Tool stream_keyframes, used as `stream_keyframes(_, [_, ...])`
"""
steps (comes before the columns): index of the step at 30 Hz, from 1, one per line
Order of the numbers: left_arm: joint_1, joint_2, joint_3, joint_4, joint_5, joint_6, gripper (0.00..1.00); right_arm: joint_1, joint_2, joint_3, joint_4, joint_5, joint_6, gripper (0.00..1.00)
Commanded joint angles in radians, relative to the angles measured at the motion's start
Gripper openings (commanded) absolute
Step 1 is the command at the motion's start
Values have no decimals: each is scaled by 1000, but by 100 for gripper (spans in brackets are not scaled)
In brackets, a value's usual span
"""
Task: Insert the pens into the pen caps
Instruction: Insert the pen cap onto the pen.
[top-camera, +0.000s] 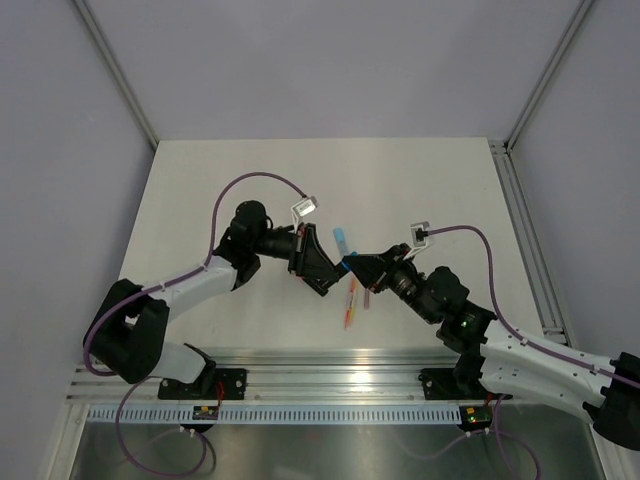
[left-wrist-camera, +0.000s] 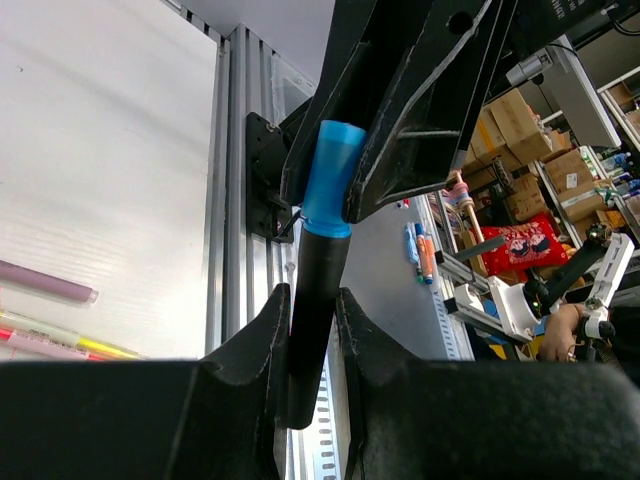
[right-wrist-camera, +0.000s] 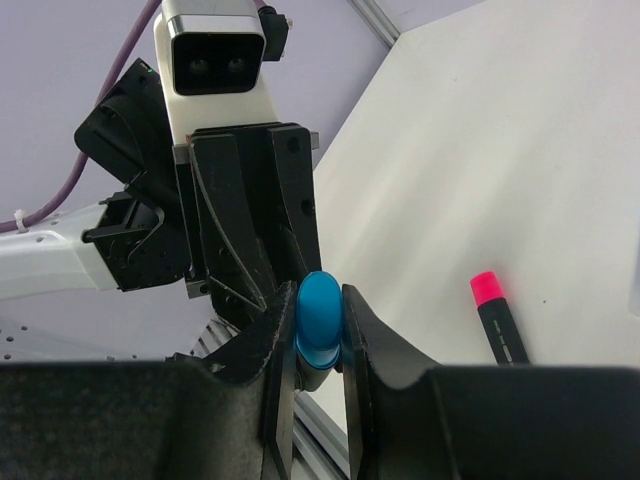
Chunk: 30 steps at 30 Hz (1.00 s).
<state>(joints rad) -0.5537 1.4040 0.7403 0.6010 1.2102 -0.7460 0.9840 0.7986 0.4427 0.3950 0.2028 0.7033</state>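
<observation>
Blue pen cap (left-wrist-camera: 330, 175) sits clamped between the right gripper's (right-wrist-camera: 318, 300) fingers, seated on the end of a black marker (left-wrist-camera: 318, 260) grasped by the left gripper (left-wrist-camera: 310, 300). Both hang above the tabletop's (top-camera: 200, 200) middle. Thin coloured sticks (top-camera: 351, 303) lie nearby.

Bright even light, faint shadows, glare on metal rail (top-camera: 350, 372)

Left arm (top-camera: 190, 285) and right arm (top-camera: 520, 360) bend inward, their tools facing tip to tip (almost touching). Left tool (left-wrist-camera: 312, 300) clamps a pen (left-wrist-camera: 318, 270); right tool (right-wrist-camera: 318, 300) clamps a cap (right-wrist-camera: 320, 310).
</observation>
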Motion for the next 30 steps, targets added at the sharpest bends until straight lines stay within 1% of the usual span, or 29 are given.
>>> stream_keyframes(1, [23,-22,166,362,-396,-59,0,160,120,-68,-289,-427,27,0])
stream_keyframes(3, [24,-40,159,362,-400,-53,0,173,128,-62,-291,-422,28,0])
stream_keyframes(5, [24,-43,168,327,-408,-33,0,191,114,-68,-289,-405,38,0])
stream_keyframes(12, [24,-39,209,344,-406,-56,0,252,119,-85,-275,-349,87,0])
stream_keyframes(15, [24,-46,211,341,-413,-56,0,265,131,-94,-248,-344,96,0])
stream_keyframes(20, [11,-33,215,345,-414,-61,0,277,171,-65,-239,-332,84,0])
stream_keyframes(24, [9,-33,212,355,-408,-67,0,277,159,-67,-246,-321,91,0])
stream_keyframes(27, [5,-36,185,370,-406,-69,0,278,130,-75,-261,-303,102,0])
stream_keyframes(29, [-2,-36,153,394,-411,-87,0,278,91,-58,-315,-276,96,0])
stream_keyframes(30, [-3,-33,115,434,-413,-96,0,277,74,-50,-333,-266,85,0])
